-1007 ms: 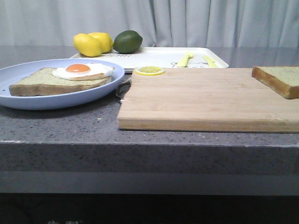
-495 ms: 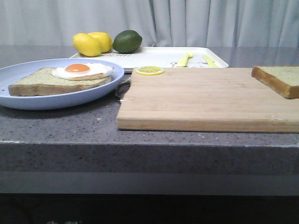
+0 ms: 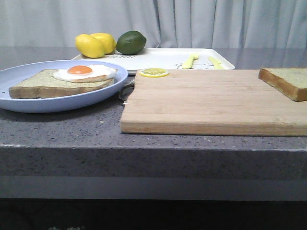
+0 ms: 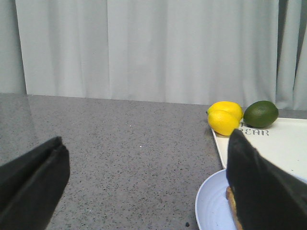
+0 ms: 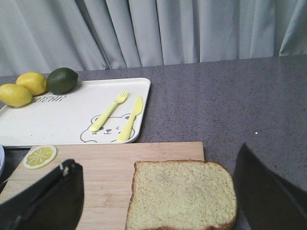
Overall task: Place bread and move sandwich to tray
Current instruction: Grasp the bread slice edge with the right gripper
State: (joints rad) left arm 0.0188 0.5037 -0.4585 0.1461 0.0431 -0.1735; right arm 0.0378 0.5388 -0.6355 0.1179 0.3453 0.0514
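Bread (image 5: 182, 195): loose slice flat on the cutting board (image 3: 211, 100), at its right end; crust edge faces the front; long axis cannot be told.
Sandwich (image 3: 62, 81): one slice topped by a fried egg (image 3: 85, 72) on the blue plate (image 3: 29, 103), left of the board; slice runs left to right.
Tray (image 3: 163, 58): behind the board, carrying a yellow fork (image 5: 109, 111) and knife (image 5: 129, 120).
Fruit: two lemons (image 3: 95, 44) and an avocado (image 3: 131, 42) at the tray's far left corner.
Lemon slice (image 3: 154, 72): on the board's far left corner.
Left tool (image 4: 144, 191): fingers spread wide, holding nothing, above the bench (image 4: 124, 143) beside the plate.
Right tool (image 5: 163, 201): fingers spread wide, holding nothing, either side of the loose slice.
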